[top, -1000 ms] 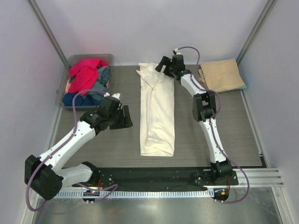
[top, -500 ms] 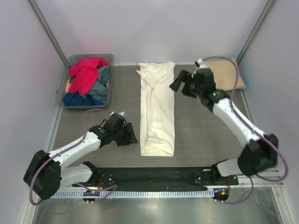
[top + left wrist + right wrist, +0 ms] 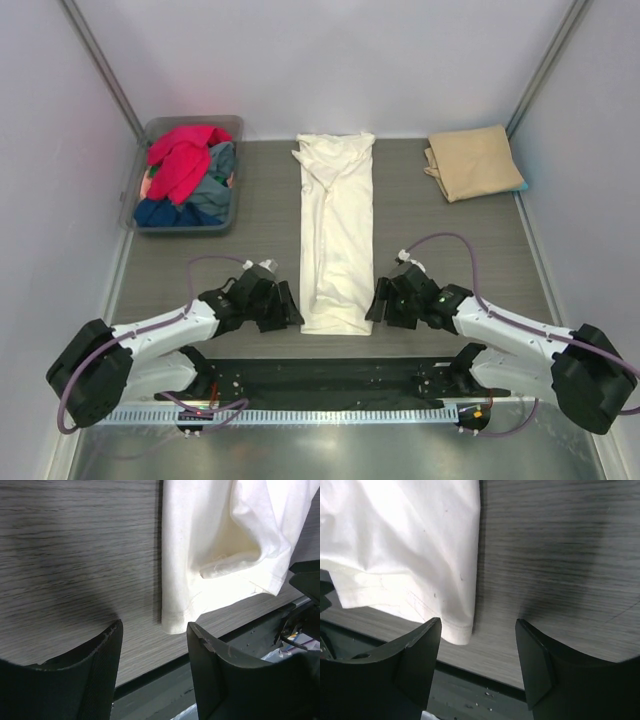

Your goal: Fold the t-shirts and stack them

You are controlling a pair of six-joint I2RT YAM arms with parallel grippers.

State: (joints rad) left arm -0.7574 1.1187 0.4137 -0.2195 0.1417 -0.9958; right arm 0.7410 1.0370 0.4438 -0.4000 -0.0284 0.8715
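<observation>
The cream-white t-shirt (image 3: 335,230) lies folded into a long narrow strip down the middle of the table. My left gripper (image 3: 287,308) is open beside its near left corner, which shows in the left wrist view (image 3: 175,622). My right gripper (image 3: 381,303) is open beside its near right corner, seen in the right wrist view (image 3: 457,630). Neither touches the cloth. The tan-beige t-shirt (image 3: 475,161) lies folded at the far right. Red (image 3: 180,155) and blue-grey (image 3: 215,180) shirts lie in the tub.
A grey translucent tub (image 3: 140,222) stands at the far left with the crumpled shirts in it. The black base rail (image 3: 330,375) runs along the table's near edge just behind both grippers. Side walls close in left and right.
Both arms have swung back toward the near edge. The right gripper left the shirt's far end and came down to its near right corner; the left came to the near left corner.
</observation>
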